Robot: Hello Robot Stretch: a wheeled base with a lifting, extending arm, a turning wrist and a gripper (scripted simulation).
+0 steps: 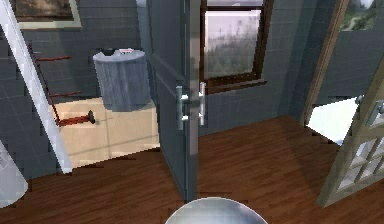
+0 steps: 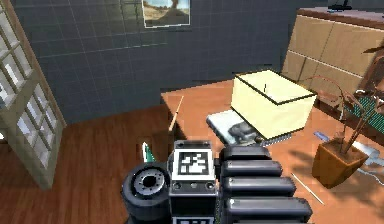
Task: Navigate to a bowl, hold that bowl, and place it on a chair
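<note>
In the arm side view my arm (image 2: 245, 185) lies low as a dark ribbed bar, with a white marked square (image 2: 192, 163) at its end. Left of the square is the gripper's (image 2: 147, 172) dark round body, with a thin greenish tip rising from it over the wood floor. I cannot make out its far end, so I cannot tell whether it holds anything. Behind the arm stands a brown table (image 2: 200, 100) bearing a cream box (image 2: 272, 100) and a flat grey and white thing (image 2: 238, 127). A grey rounded shape (image 1: 215, 212) sits at the forward view's bottom edge.
A grey-blue door (image 1: 180, 90) stands ajar straight ahead, edge on. Left of it is a tiled room with a grey bin (image 1: 122, 80) and a red-handled tool (image 1: 78, 119). A glass-paned door (image 1: 362, 150) is at right. A potted plant (image 2: 340, 155) sits on the table.
</note>
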